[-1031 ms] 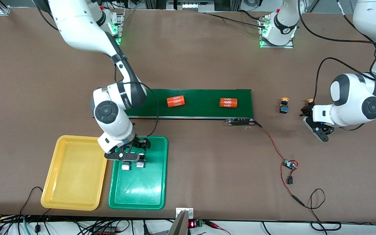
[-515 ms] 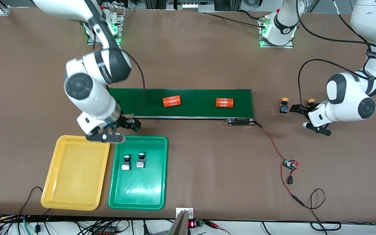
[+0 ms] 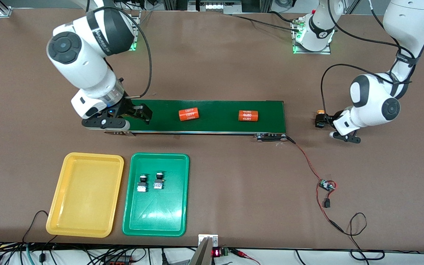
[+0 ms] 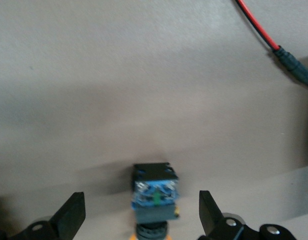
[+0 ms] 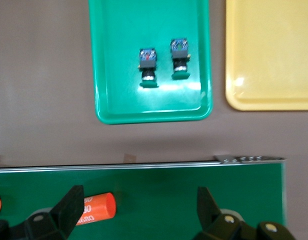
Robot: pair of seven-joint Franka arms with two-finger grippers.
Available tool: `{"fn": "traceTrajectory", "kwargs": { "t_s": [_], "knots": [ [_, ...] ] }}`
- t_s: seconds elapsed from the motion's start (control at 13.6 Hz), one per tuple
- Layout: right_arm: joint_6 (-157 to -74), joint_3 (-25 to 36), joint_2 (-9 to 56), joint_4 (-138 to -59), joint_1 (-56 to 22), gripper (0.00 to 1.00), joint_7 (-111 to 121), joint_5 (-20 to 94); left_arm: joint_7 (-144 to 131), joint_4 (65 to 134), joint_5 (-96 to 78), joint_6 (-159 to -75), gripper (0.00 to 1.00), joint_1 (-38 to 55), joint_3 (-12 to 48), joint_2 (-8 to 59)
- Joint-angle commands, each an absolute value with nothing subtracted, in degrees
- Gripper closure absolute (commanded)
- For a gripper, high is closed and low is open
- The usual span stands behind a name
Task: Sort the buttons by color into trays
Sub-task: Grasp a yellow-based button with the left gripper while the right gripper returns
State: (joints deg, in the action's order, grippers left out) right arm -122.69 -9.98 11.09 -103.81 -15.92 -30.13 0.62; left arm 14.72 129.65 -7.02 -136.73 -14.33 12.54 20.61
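The left hand (image 3: 326, 125) is sitting low over the brown worktop (image 3: 234, 73) near the left arm's end, its fingers (image 4: 71, 217) spread wide on either side of a yellow-capped button (image 4: 155, 197) without gripping it. That button (image 3: 320, 119) is lying on the worktop just off the end of the dark green belt (image 3: 212, 117). The second yellow button cannot be made out.

The right hand (image 3: 123, 119) is hanging over the belt's other end, fingers (image 5: 69, 205) fully apart and holding nothing. Two orange cylinders (image 3: 189, 114) are lying on the belt.

Nearer the front camera, the two green-capped buttons (image 3: 142, 183) are lying side by side in the green tray (image 3: 156, 221). The yellow tray (image 3: 83, 217) is sitting just beside it.
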Motion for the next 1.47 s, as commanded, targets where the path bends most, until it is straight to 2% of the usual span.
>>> {"fn": "traceTrajectory", "kwargs": {
  "t_s": [0.0,0.29,0.59,1.03,1.18,1.4],
  "knots": [
    [-128.48,-14.84,8.26,-111.61,-13.63,0.0,-34.36,-0.17,10.38,133.41,-8.35,-137.55,0.0,-14.24,14.67,16.7],
    [-131.83,-19.68,9.93,-114.08,-12.48,0.0,-38.47,-1.31,12.13,134.64,-7.91,-137.81,0.0,-14.15,14.77,16.79],
    [-131.66,-21.62,12.74,-113.82,-13.09,0.0,-44.55,-6.15,12.48,134.82,-7.47,-137.99,0.0,-14.15,14.77,17.4],
    [-131.66,-21.8,15.63,-112.16,-14.5,0.0,-49.3,-8.53,15.38,134.82,-7.47,-139.75,0.08,-14.41,14.77,18.81],
    [-131.4,-21.8,16.0,-111.27,-14.68,0.0,-51.15,-8.7,15.9,134.74,-7.47,-140.01,0.15,-14.41,14.77,19.33],
    [-131.31,-21.8,16.78,-111.44,-14.76,0.0,-51.33,-8.7,17.13,134.74,-7.47,-141.41,0.17,-14.59,14.68,20.04]
  ]
}}
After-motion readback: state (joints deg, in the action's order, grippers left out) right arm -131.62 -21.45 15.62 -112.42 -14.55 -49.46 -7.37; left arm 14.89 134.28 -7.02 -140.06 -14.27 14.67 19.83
